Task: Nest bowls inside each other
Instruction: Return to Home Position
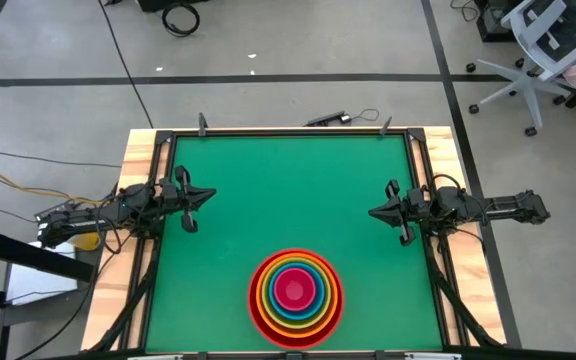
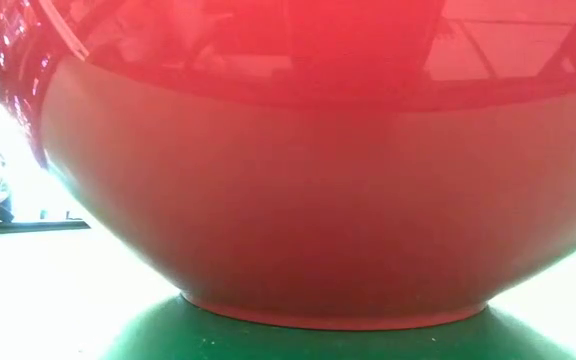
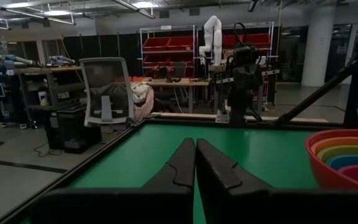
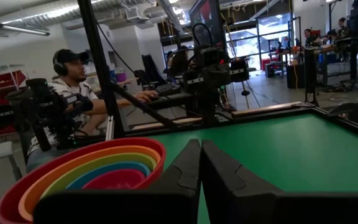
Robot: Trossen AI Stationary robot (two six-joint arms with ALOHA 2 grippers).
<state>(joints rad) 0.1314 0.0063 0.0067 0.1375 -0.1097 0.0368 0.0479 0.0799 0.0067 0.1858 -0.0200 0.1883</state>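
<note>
The bowls sit nested in one stack near the table's near edge, at its middle: red outermost, then orange, yellow-green, blue, with pink innermost. The red bowl rests by its base on the green mat and fills the low view. The stack also shows in the left wrist view and the right wrist view. My left gripper is shut at the table's left edge, above the mat. My right gripper is shut at the right edge. Both point inward, well clear of the bowls.
The green mat lies in a wooden frame with raised rails along its sides. A person sits at a desk beyond the table's left side. An office chair stands on the floor beyond the far right corner.
</note>
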